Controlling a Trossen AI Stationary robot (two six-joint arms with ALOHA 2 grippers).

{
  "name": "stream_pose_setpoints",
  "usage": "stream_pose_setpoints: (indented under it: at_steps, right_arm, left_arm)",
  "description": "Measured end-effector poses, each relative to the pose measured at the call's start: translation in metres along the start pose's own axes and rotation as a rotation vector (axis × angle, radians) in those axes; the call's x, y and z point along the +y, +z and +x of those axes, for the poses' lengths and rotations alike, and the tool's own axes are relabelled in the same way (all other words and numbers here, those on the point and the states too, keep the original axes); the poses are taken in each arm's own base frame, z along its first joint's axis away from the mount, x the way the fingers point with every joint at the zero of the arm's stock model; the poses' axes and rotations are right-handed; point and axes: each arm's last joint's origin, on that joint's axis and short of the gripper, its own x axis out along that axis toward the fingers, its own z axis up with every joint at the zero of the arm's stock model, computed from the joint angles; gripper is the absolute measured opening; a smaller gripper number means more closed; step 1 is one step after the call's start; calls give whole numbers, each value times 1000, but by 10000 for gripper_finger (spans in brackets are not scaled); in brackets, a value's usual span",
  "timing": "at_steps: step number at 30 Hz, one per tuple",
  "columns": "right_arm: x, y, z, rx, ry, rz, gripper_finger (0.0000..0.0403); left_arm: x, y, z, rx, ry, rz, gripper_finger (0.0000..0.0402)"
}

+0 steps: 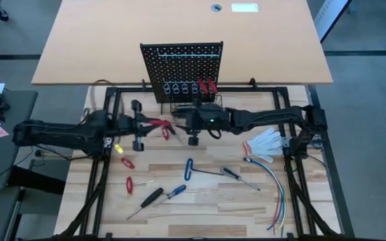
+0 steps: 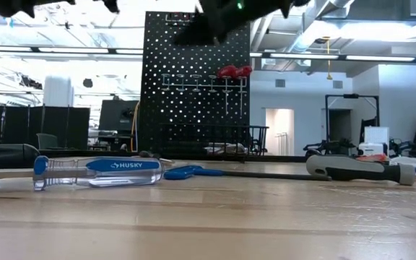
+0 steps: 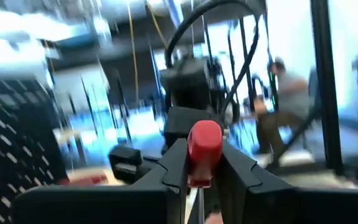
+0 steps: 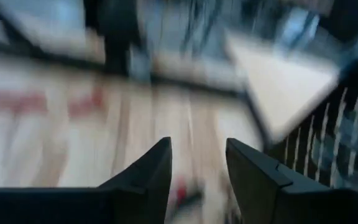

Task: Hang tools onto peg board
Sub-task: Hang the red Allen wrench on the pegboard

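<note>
While clamped in the left gripper [image 3: 199,163], a red-handled screwdriver hangs above the worktop [image 1: 200,194], just in front of the peg board [image 1: 183,63]. Right gripper [image 4: 197,165] close by, fingers parted, holding nothing. Screwdrivers [image 1: 159,195] scattered on the worktop nearer the front.

two dark matte arms, boxy jointed segments; right arm [image 1: 260,118] shows small green light near wrist.
</note>
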Motion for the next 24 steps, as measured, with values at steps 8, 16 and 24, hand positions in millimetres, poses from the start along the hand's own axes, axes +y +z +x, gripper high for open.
stream_pose_setpoints:
  at_steps: [8, 16, 24]
  right_arm:
    - [10, 10, -12, -542, 55, 33, 159]
    - [15, 19, -19, -653, 128, 74, 181]
    - [15, 19, -18, -640, 134, 75, 250]
  left_arm:
    - [-1, 3, -27, -194, -21, 8, 42]
    - [-4, -2, -19, -217, -63, 0, 42]
    - [-7, -14, -5, -212, -91, -15, 42]
